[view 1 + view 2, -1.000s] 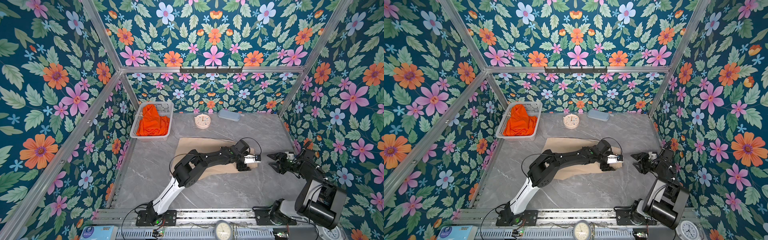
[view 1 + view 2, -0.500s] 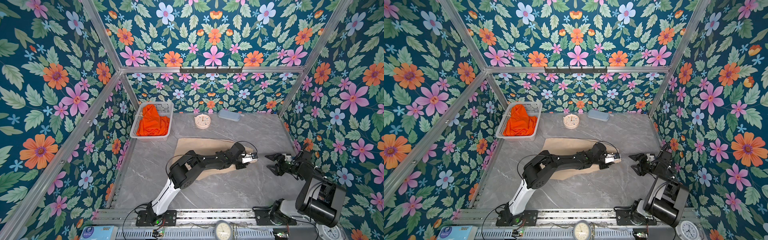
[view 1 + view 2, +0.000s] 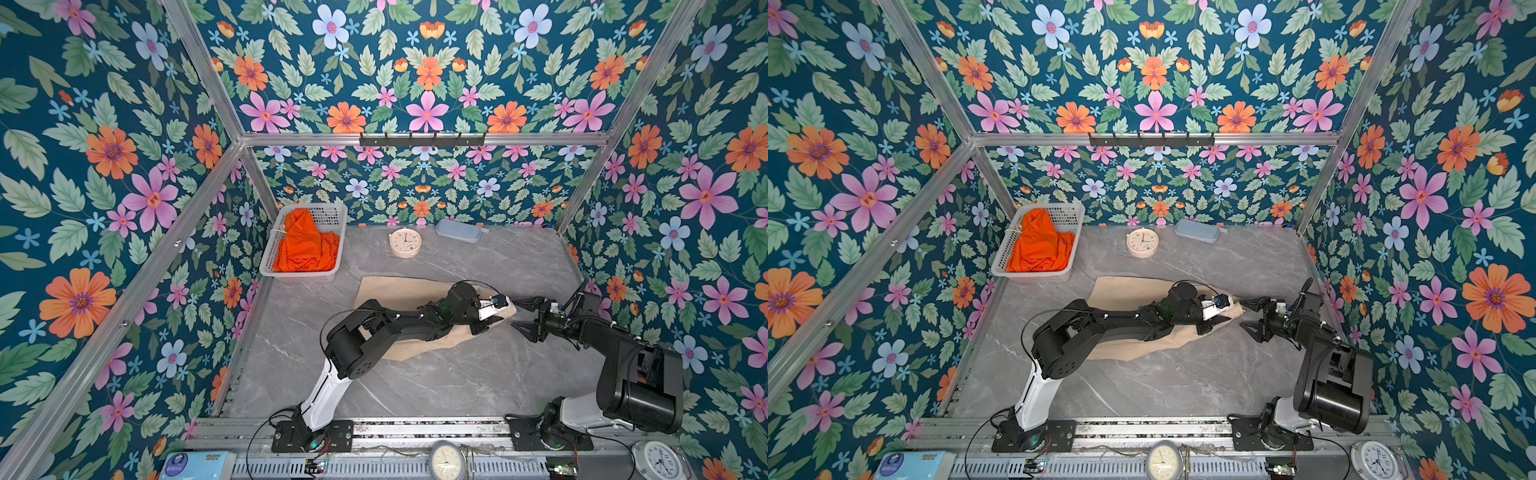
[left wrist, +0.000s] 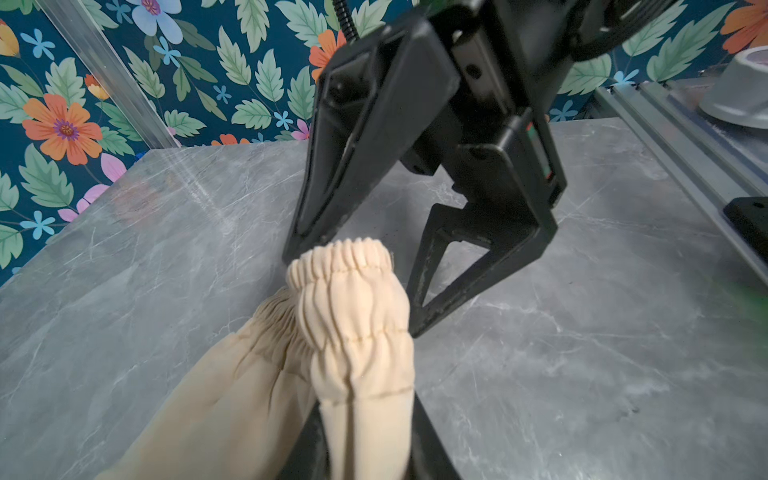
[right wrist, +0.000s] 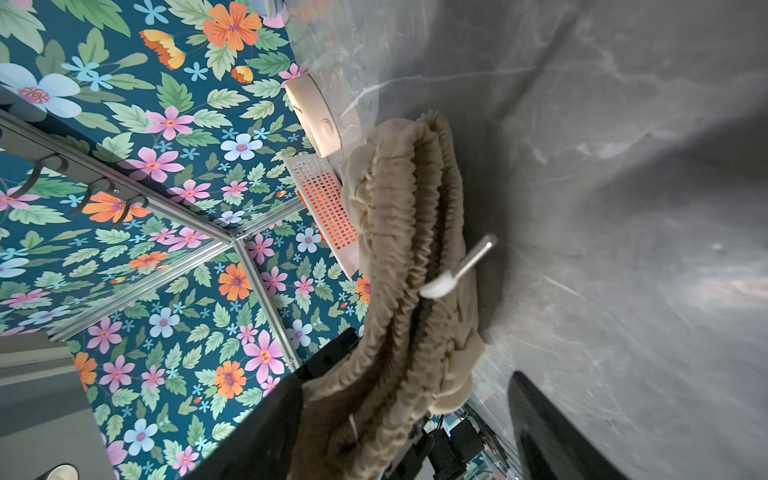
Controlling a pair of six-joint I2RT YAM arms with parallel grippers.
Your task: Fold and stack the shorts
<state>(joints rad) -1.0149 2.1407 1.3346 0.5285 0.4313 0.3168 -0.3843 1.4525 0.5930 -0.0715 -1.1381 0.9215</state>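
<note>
Floral walls [image 3: 124,166] all around me, aluminium frame [image 3: 299,139] at the corners, grey marbled tabletop [image 3: 457,382] below, light seemingly even.

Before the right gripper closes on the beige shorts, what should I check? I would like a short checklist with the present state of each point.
1. Left gripper shut on the gathered waistband of the beige shorts: ok.
2. Right gripper open, one finger on each side of the waistband end: ok.
3. Drawstring tip away from the right fingers: cannot tell.
4. Beige shorts lying flat on the table: cannot tell, the left arm covers the middle.
5. Orange shorts out of the way in the basket: ok.
</note>
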